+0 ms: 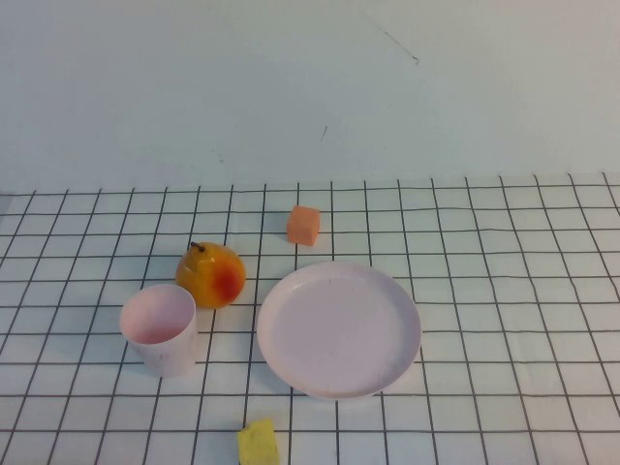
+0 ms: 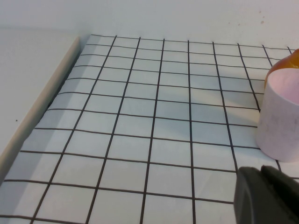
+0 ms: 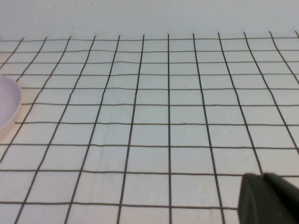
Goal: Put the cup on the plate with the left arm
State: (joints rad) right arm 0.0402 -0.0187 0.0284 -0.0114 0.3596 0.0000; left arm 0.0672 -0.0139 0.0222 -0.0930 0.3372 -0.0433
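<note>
The pale pink cup [image 1: 159, 328] stands upright and empty on the grid mat at the left, just in front of a pear. The large pale pink plate [image 1: 338, 328] lies empty to the cup's right, a small gap between them. Neither arm shows in the high view. In the left wrist view my left gripper [image 2: 261, 169] is shut and empty, low over the mat, with the cup [image 2: 279, 116] a short way ahead of it. In the right wrist view my right gripper [image 3: 263, 175] is shut and empty over bare mat, and the plate's rim [image 3: 9, 105] shows at the picture's edge.
A yellow-red pear [image 1: 210, 274] sits right behind the cup. An orange cube [image 1: 303, 225] lies behind the plate. A yellow cube [image 1: 258, 443] lies at the front edge. The mat's left border [image 2: 42, 100] shows in the left wrist view.
</note>
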